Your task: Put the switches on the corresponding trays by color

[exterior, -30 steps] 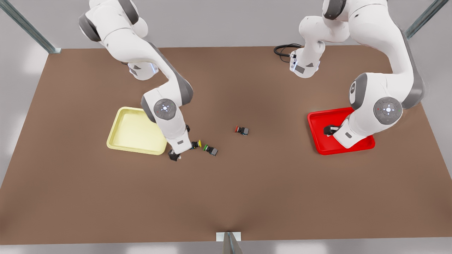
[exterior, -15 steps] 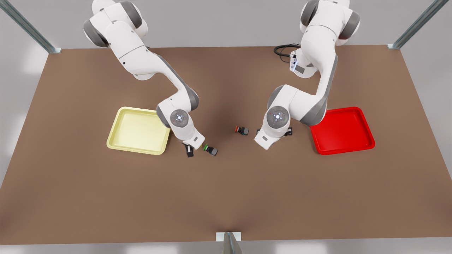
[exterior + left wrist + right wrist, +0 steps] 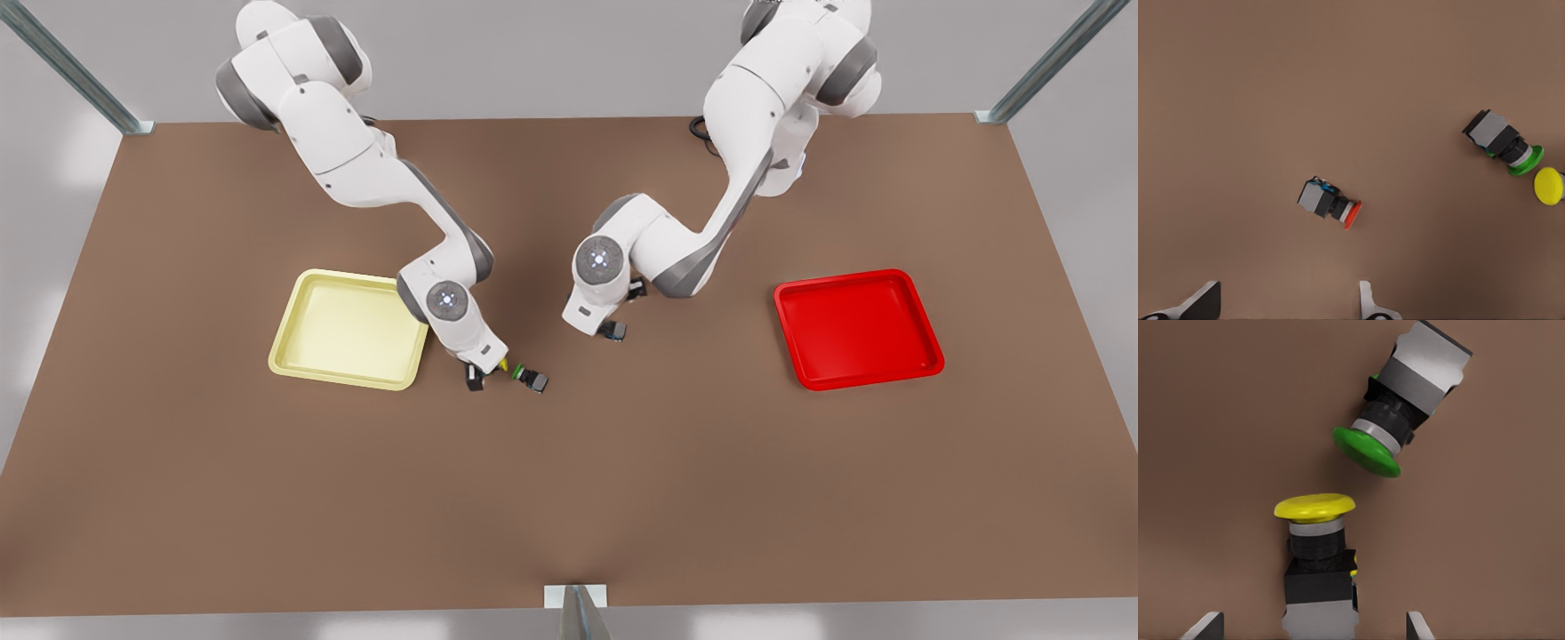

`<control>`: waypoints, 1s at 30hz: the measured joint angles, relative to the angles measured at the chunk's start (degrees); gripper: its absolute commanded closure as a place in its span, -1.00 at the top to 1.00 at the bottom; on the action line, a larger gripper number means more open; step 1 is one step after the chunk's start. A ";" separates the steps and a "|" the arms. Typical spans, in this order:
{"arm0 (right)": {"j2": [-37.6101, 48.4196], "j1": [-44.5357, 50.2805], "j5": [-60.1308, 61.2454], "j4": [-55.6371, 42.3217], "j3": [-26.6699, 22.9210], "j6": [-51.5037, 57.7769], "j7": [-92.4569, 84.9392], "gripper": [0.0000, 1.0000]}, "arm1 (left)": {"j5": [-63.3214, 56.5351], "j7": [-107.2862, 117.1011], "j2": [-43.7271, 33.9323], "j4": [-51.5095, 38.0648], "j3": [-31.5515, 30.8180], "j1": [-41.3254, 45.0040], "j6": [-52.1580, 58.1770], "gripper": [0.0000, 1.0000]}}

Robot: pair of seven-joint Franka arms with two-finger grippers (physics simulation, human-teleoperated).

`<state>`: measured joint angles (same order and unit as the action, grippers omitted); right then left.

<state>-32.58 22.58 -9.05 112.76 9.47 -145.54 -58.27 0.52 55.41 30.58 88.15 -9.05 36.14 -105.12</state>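
**Inspector:** Surface and fixtures?

**Assistant:** A flat, matte brown table (image 3: 569,498). There are two shallow square trays with rounded corners and raised rims. The pale yellow tray (image 3: 347,329) is on the front view's left and the bright red tray (image 3: 858,324) on its right, well apart.

**Inspector:** The switches?

**Assistant:** All three lie on their sides on the table between the trays. Each has a blocky dark grey body, a ribbed neck and a round domed cap. The yellow switch (image 3: 1315,547) is just off the yellow tray's near corner. The green switch (image 3: 1401,407) lies close beside it, cap angled toward the yellow cap, a narrow gap between them. The red switch (image 3: 1328,202) lies alone nearer the table's middle.

**Inspector:** Grippers?

**Assistant:** The right gripper (image 3: 1313,625) is low over the yellow switch. Its fingers are spread and straddle the grey body, with a gap on each side, so it grips nothing. The left gripper (image 3: 1286,303) hangs above the red switch, fingers wide apart and holding nothing.

**Inspector:** Clearance?

**Assistant:** It is tight on the yellow switch's cap end because of the green cap. There is bare table all around the red switch. Both trays have open floors.
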 measured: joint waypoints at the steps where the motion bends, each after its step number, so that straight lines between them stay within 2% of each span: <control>1: -0.41 0.02 -0.05 0.01 -0.23 -0.17 0.00 1.00 | 0.10 0.05 0.01 2.36 0.08 0.17 -3.14 1.00; 8: -2.27 0.18 -0.21 -0.96 -0.59 -2.13 -0.05 1.00 | -0.78 -2.63 0.05 13.11 0.10 -0.59 -16.11 1.00; 13: -2.66 0.52 -0.26 -1.40 -0.59 -2.20 -0.09 1.00 | -2.44 -5.17 1.41 14.42 0.08 -0.98 -18.35 1.00; 14: -2.95 0.58 -0.26 -1.45 -0.59 -2.25 -0.09 0.93 | -2.57 -6.11 1.79 14.29 0.08 -1.07 -18.53 1.00; 16: -3.01 0.62 -0.26 -1.44 -0.59 -2.29 -0.01 0.64 | -2.80 -17.42 1.71 14.21 0.08 -1.27 -18.19 0.99; 18: -3.02 0.62 -0.26 -1.47 -0.59 -2.38 0.00 0.48 | -2.99 -30.29 1.25 14.18 0.25 -1.52 -17.18 0.98; 21: -3.10 0.62 -0.26 -1.49 -0.59 -2.38 0.00 0.36 | -3.13 -34.88 1.37 13.99 0.52 -1.51 -16.93 0.98; 25: -3.10 0.62 -0.26 -1.49 -0.59 -2.38 0.00 0.19 | -5.12 -56.14 1.54 13.28 0.87 -2.34 -16.78 1.00; 28: -2.93 0.62 -0.29 -1.49 -0.50 -2.29 -0.01 0.19 | -9.06 -63.26 1.26 9.59 0.87 -2.50 -15.81 1.00; 30: -2.85 0.62 -0.35 -1.49 -0.50 -2.29 -0.07 0.19 | -10.61 -75.25 2.16 7.90 0.96 -5.57 -15.93 1.00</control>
<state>-35.43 23.20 -9.41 111.27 8.96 -147.83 -58.34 -10.10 -19.85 32.75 96.04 -8.09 30.57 -121.06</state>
